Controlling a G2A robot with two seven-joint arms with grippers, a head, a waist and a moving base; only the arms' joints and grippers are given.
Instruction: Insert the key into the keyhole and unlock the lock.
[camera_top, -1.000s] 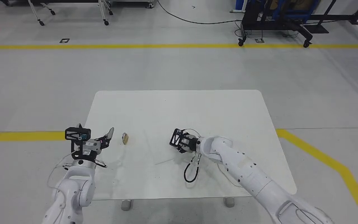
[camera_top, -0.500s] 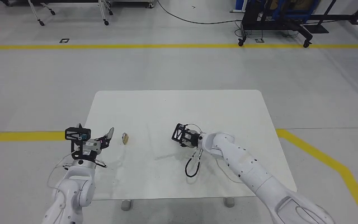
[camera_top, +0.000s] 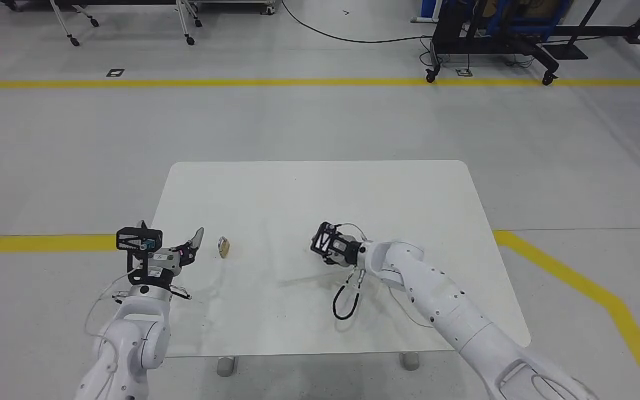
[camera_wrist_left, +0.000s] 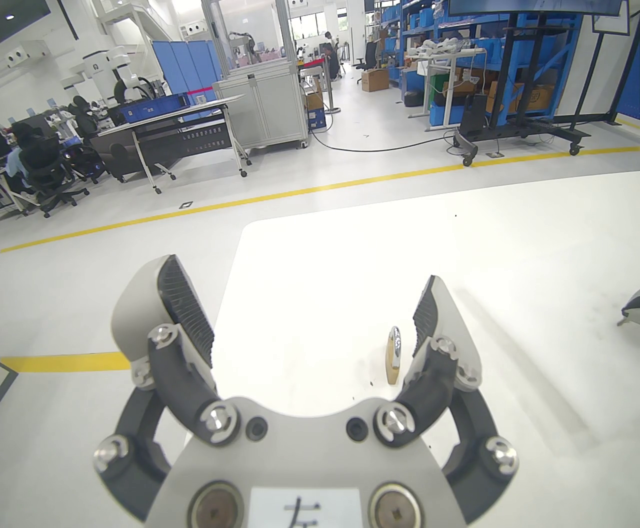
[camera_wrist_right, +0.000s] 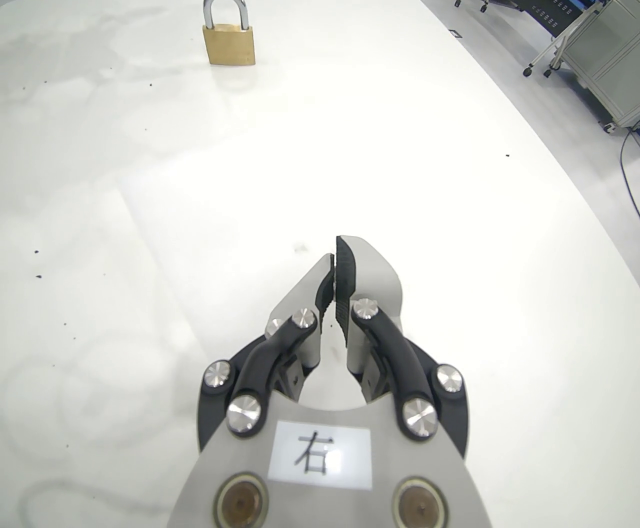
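A brass padlock (camera_top: 225, 246) with a steel shackle lies on the white table (camera_top: 400, 200), left of centre. My left gripper (camera_top: 195, 240) hovers just left of it, open, with the padlock (camera_wrist_left: 394, 355) standing edge-on beside one finger (camera_wrist_left: 435, 315) of that gripper (camera_wrist_left: 300, 285). My right gripper (camera_top: 318, 243) sits near the table's middle, shut, pointing toward the padlock (camera_wrist_right: 229, 40) some way ahead. The pads of the right gripper (camera_wrist_right: 334, 250) are pressed together, and whether anything thin lies between them is hidden.
A black cable loop (camera_top: 345, 295) hangs under the right forearm over the table's front part. The table's front edge runs beneath the right arm. Yellow floor lines (camera_top: 300, 82) run beyond the table. The other gripper's tip (camera_wrist_left: 631, 306) peeks in at the left wrist view's edge.
The right arm has shifted slightly to the right, away from the padlock, and its gripper has closed. The left arm and the padlock have not moved.
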